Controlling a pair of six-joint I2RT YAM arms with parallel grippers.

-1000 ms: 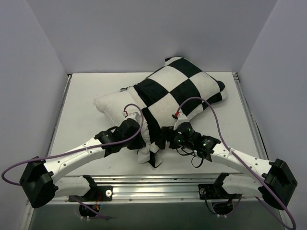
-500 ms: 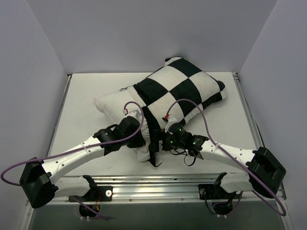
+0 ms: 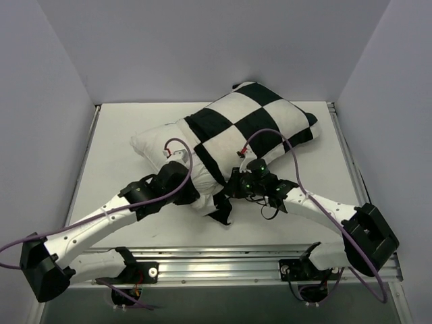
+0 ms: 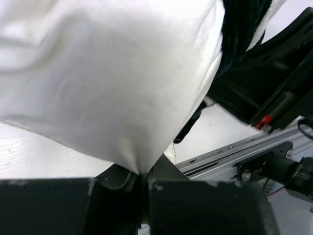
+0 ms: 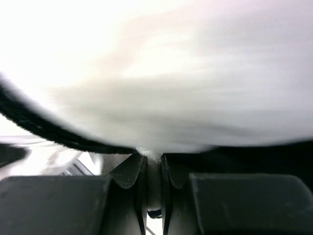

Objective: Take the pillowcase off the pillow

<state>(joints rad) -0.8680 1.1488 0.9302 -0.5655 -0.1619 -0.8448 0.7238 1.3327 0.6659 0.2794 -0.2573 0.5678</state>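
The pillowcase [image 3: 253, 128], in big black and white squares, covers the right part of the pillow [image 3: 154, 145], whose plain white end sticks out to the left. My left gripper [image 3: 196, 196] is shut on a pinch of the pillow's white fabric [image 4: 122, 98] at its near corner. My right gripper [image 3: 228, 194] is shut on the pillowcase's open edge; white cloth with a black border [image 5: 156, 98] is nipped between its fingers [image 5: 139, 171]. The two grippers sit close together at the pillow's near corner.
White walls close in the table on the left, back and right. An aluminium rail [image 3: 223, 260] runs along the near edge. Purple cables [image 3: 283, 145] loop over both arms. The right arm's black body [image 4: 274, 83] shows in the left wrist view.
My right gripper moved left to the pillowcase's edge and shut on it. The bunched near corner has been drawn back and up a little. My left gripper kept its hold.
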